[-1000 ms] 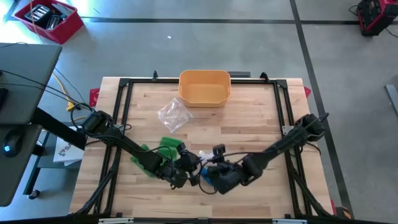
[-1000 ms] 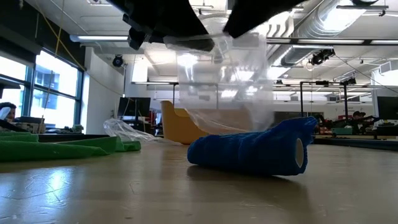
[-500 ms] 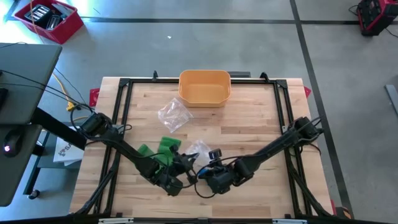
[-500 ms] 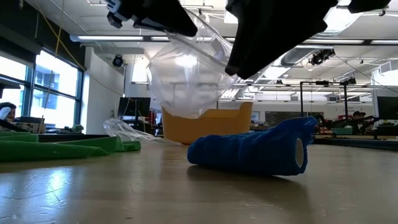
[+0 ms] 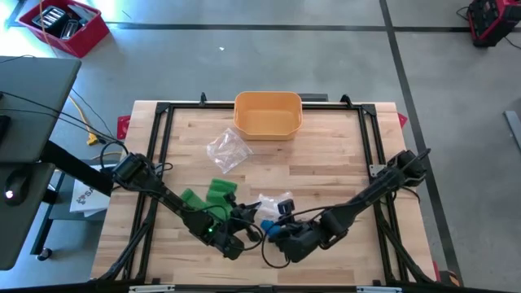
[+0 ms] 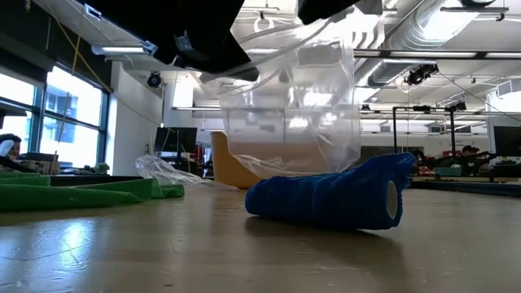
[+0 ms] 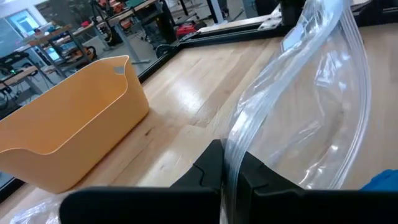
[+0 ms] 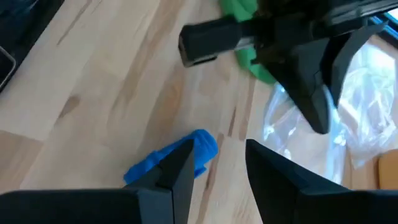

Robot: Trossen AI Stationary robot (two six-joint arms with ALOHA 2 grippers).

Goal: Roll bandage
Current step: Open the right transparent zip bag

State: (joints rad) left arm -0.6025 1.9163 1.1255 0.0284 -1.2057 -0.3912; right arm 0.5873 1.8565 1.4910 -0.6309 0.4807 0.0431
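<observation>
A blue bandage roll [image 6: 334, 199] [image 8: 202, 148] lies on its side on the table near the front edge [image 5: 269, 231]. A clear plastic bag [image 6: 293, 106] [image 5: 273, 202] hangs above it, with my left gripper [image 7: 229, 177] [image 5: 242, 221] shut on it. My right gripper [image 8: 214, 168] [image 5: 282, 231] stands open over the blue roll, bare table showing between its fingers and the bag beside one of them. A green bandage [image 5: 207, 195] [image 6: 73, 194] lies unrolled to the left. My left gripper pinches the bag's edge [image 7: 231, 149] between its two fingers, coming nearly level from the table's left. The bag spreads away from the fingers and hangs slack over the table, its lower part just behind the blue roll. My right gripper stands beside the bag [image 8: 292, 124]; I cannot tell whether it touches it.
An orange bin [image 5: 269, 114] [image 7: 68, 130] stands at the table's far edge. A second crumpled clear bag [image 5: 226, 150] [image 6: 167, 171] lies between the bin and the green bandage. Both arms crowd the near middle of the table; a black frame runs round its edge.
My left gripper has sunk a little toward the near edge and rolled, keeping its hold on the bag. The bag bunched and swung toward the left, then spread out again. My right arm swayed left and came back. The blue roll has stayed still.
</observation>
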